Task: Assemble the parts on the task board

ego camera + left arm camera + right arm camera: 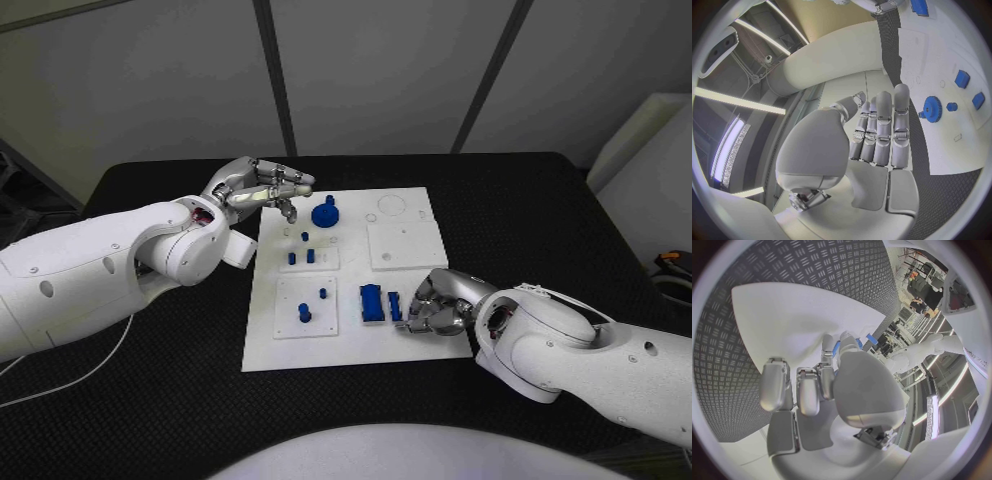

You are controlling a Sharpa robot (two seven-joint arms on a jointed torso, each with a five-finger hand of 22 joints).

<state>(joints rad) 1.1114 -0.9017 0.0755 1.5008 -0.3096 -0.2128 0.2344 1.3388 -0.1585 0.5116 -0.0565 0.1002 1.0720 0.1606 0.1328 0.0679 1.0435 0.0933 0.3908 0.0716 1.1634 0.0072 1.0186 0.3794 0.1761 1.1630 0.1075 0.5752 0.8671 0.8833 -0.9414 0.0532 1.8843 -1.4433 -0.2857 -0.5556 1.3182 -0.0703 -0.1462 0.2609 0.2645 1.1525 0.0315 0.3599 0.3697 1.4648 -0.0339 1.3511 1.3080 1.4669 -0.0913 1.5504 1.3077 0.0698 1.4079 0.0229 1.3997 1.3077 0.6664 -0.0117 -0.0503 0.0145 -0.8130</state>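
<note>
Task board: the white task board point(418, 345) lies in the middle of the black desk point(173, 400), its long side running away from the robot.
Gear: a blue round toothed part point(326, 213) stands on the board's far left area; the left wrist view shows it as a gear point(932, 109) lying flat, just beside the fingertips.
Small parts: short blue pegs point(306, 257) stand in a raised white square near the board's middle left; more pegs point(306, 312) stand in the near left square.
Blocks: a taller blue block point(371, 302) stands near the board's near right, just beside the right hand.
Left hand: the left hand point(267, 192) hovers at the board's far left corner, fingers straight and close together in the wrist view point(882, 132), holding nothing; the gear is close to it, but contact cannot be told.
Right hand: the right hand point(437, 305) hovers at the board's near right edge, fingers curled down; in its wrist view point(826, 377) blue pieces point(836, 347) show between the fingertips, so it seems to pinch a part, though most of that part is hidden.
Hidden: part of the board's right edge is covered by the right hand.
Surface: the desk has a ribbed black mat point(729, 340).
Room: pale wall panels with dark seams point(274, 70) stand behind the desk.
</note>
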